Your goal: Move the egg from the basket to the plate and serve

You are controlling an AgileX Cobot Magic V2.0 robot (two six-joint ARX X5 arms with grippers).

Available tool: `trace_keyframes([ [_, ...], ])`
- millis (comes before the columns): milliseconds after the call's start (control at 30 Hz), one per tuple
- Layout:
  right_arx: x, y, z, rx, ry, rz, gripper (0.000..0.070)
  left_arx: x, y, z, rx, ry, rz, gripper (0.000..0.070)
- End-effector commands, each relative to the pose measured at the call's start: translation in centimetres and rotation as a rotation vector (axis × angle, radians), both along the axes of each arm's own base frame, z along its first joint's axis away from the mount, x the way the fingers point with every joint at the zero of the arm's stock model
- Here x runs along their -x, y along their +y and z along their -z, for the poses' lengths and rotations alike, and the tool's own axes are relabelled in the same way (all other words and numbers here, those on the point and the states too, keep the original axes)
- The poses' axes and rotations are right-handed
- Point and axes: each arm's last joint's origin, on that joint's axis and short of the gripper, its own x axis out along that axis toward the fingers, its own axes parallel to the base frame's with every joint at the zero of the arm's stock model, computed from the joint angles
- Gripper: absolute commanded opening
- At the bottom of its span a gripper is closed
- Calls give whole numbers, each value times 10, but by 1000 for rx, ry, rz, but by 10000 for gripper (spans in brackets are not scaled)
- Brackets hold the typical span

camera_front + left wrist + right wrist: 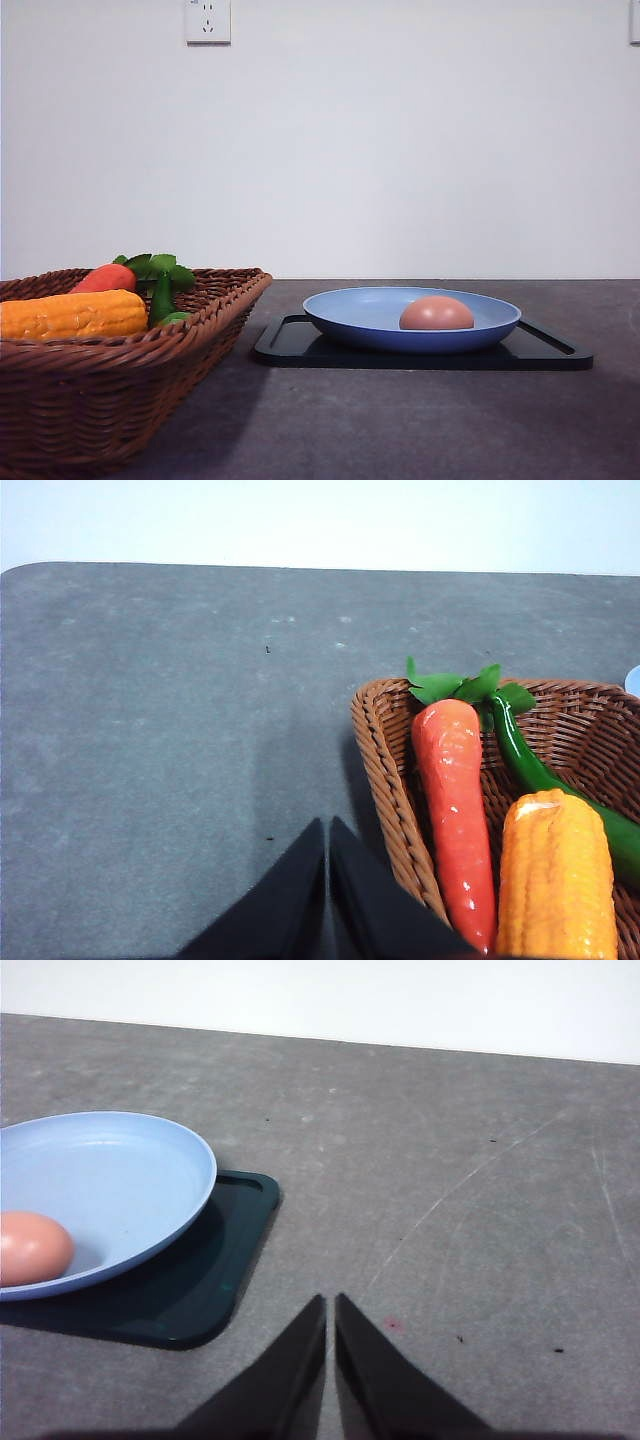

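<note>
- Front view: the egg [436, 313] is seen lying in the plate [350, 312], toward the plate's right side, its lower part hidden by the raised rim.
- The plate is carried by a flat black tray [545, 352], which rests on the dark grey desk [400, 420]; the tray's edges are seen past the plate on both sides.
- The basket [120, 390] is placed at the left, near the tray but apart from it, with a strip of bare desk between them.
- In the basket, a corn cob [72, 314] is laid along the near side, a carrot [105, 278] with green leaves is seen behind it, and something green [162, 298] stands just beside the cob's right end.
- A wall socket [208, 20] is mounted on the white wall behind.
- Left wrist view: the left gripper [327, 825] is held with its two dark fingers pressed together, nothing between them, over bare desk just beside the basket's [385, 770] braided corner.
- The carrot [455, 810], a green chili pepper [530, 770] and the corn cob [557, 880] are seen lying side by side inside the basket.
- Right wrist view: the right gripper [330, 1302] is likewise seen closed, fingers meeting and holding nothing, above bare desk [480, 1240] near a rounded corner of the tray [215, 1290].
- The egg [32, 1247] is seen resting in the plate [130, 1175], which overhangs the tray's edge.
</note>
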Motion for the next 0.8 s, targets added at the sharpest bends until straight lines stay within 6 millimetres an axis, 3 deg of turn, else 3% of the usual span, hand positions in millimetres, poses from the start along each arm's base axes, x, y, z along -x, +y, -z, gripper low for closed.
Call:
trace_keyframes([
  [0, 0, 0, 2, -13, 3, 4, 0, -1, 0, 8, -14, 32, 3, 0],
  [767, 0, 0, 2, -13, 3, 4, 0, -1, 0, 8, -14, 32, 3, 0],
])
